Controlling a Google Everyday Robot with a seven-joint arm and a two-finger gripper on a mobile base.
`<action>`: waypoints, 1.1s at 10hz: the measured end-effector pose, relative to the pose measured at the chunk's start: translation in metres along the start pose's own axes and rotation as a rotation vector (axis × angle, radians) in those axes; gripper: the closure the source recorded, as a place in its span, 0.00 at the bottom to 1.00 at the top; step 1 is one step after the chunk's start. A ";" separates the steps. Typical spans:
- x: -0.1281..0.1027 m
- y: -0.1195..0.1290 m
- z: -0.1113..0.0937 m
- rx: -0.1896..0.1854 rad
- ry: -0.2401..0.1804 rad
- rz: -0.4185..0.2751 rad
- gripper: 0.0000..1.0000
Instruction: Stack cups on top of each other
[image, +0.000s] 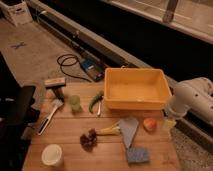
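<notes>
- Cream-white cup (52, 155): the wider of the two, with a round rim. It stands upright, open mouth up, near the front left corner of the wooden table (70, 131).
- Light green cup (75, 103): smaller and translucent. It seems to stand upright too, farther back on the left half of the table.
- The two cups stand well apart and unstacked, the green one behind the cream one and slightly to its right.
- Gripper (168, 124): at the table's far right edge, well apart from both cups and holding neither.
</notes>
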 end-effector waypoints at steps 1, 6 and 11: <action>0.000 0.000 0.000 0.000 0.000 0.000 0.26; 0.000 0.000 0.000 0.000 0.000 0.000 0.26; -0.004 -0.003 -0.005 0.018 0.030 -0.034 0.26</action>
